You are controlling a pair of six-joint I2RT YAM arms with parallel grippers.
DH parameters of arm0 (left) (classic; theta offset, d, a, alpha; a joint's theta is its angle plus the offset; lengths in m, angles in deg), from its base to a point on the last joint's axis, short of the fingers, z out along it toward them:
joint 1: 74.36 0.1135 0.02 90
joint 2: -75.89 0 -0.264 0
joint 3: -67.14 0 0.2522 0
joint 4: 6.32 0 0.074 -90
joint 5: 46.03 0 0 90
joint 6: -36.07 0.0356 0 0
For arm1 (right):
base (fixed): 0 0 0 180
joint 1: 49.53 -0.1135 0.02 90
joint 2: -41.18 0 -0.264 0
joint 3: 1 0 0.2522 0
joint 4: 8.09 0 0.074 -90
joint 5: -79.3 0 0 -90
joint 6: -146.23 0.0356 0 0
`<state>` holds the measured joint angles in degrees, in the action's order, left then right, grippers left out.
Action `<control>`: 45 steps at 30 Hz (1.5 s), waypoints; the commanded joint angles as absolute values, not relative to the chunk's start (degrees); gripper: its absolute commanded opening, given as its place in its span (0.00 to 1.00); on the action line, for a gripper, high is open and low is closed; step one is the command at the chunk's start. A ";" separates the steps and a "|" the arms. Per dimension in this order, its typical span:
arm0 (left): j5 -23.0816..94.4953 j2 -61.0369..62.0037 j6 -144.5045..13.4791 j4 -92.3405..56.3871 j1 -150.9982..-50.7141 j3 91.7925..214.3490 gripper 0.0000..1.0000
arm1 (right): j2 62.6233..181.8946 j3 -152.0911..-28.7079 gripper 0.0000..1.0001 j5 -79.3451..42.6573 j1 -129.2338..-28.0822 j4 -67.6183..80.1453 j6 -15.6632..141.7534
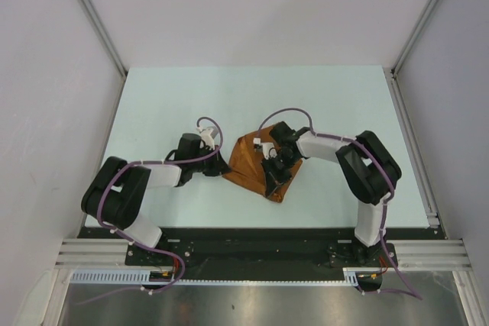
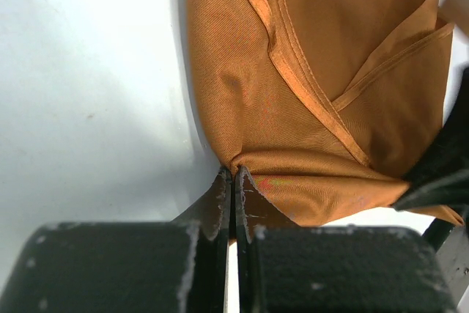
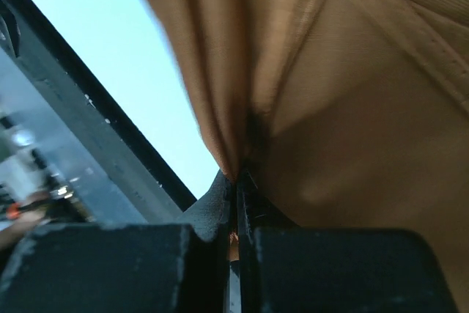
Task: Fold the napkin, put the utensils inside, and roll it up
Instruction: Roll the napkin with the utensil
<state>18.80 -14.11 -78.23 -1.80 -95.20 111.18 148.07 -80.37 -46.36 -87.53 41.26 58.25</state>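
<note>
Top external: napkin [image 1: 258,167] part-folded, bunched on bench [image 1: 344,112]. L fingers [image 2: 219,201] and R fingers [image 3: 220,197] each pinch cloth. I see no fork; insert + roll remain, I judge.

**Item:** rust-orange soft cloth napkin [image 1: 246,163] [image 2: 315,93] [image 3: 352,108], plain fine weave, edged with a narrow stitched hem band.

**State:** folded over on itself into an uneven, roughly diamond-shaped bundle of overlapping layers. In the left wrist view two hemmed edges cross on the diagonal over a smooth lower layer.

**Position:** lying on the pale worktop [image 1: 153,112], a little nearer its front edge than its back edge, with one point towards that front edge.

**Hold:** the left edge is gathered to a small pucker, nipped in the closed left pincer [image 1: 217,163] [image 2: 231,178]. A second fold is nipped in the closed right pincer [image 1: 273,176] [image 3: 236,178], with soft pleats fanning out from the nip.
</note>
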 commanded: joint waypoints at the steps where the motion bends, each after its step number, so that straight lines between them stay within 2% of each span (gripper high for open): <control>1: 19.71 -14.28 -75.91 -5.58 -94.66 113.07 0.00 | 153.32 -82.70 0.00 -55.27 -85.22 44.51 58.34; 8: 21.29 -15.25 -75.47 -7.86 -94.40 114.12 0.00 | 157.54 -81.83 0.00 -55.53 -80.39 44.78 58.78; 11: 21.90 -15.17 -74.94 -8.83 -94.39 114.39 0.00 | 155.97 -81.21 0.06 -55.61 -79.51 44.43 59.48; 12: 21.99 -15.08 -74.76 -9.09 -94.40 114.47 0.00 | 155.44 -81.21 0.12 -55.70 -79.07 44.34 59.57; 17: 21.73 -14.55 -74.76 -9.36 -94.40 114.48 0.00 | 150.26 -81.03 0.27 -54.74 -77.48 45.31 60.89; 21: 21.03 -14.55 -75.02 -9.27 -94.40 114.65 0.00 | 145.08 -82.26 0.45 -54.12 -77.48 45.66 62.73; 23: 20.68 -14.46 -75.12 -9.18 -94.40 114.65 0.00 | 142.01 -83.84 0.49 -52.28 -78.53 45.40 63.96; 26: 20.07 -14.81 -75.64 -9.53 -94.40 115.00 0.00 | 139.01 -85.86 0.55 -42.20 -83.53 43.82 64.32; 27: 19.97 -14.90 -75.99 -9.71 -94.40 115.00 0.00 | 137.35 -86.48 0.61 -38.95 -85.37 42.68 64.23; 28: 19.71 -15.08 -76.17 -9.71 -94.40 115.09 0.00 | 136.81 -86.57 0.62 -32.04 -87.04 40.15 64.14; 30: 19.27 -15.16 -76.78 -9.80 -94.39 115.35 0.00 | 136.19 -86.14 0.65 -25.85 -92.76 37.06 63.00; 35: 18.92 -15.60 -77.49 -10.94 -94.40 116.41 0.00 | 136.19 -80.96 0.67 -8.79 -101.12 21.95 61.07; 40: 18.66 -16.66 -78.10 -13.22 -94.40 117.64 0.00 | 136.19 -74.55 0.66 -5.87 -105.16 10.35 56.85; 45: 18.39 -17.19 -78.54 -14.89 -94.40 118.78 0.00 | 139.52 -74.18 0.66 -7.36 -106.40 8.57 54.39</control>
<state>18.25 -15.94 -78.07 -11.87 -94.78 116.98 137.62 -73.68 -9.80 -105.52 16.43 57.86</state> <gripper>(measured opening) 0.011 0.664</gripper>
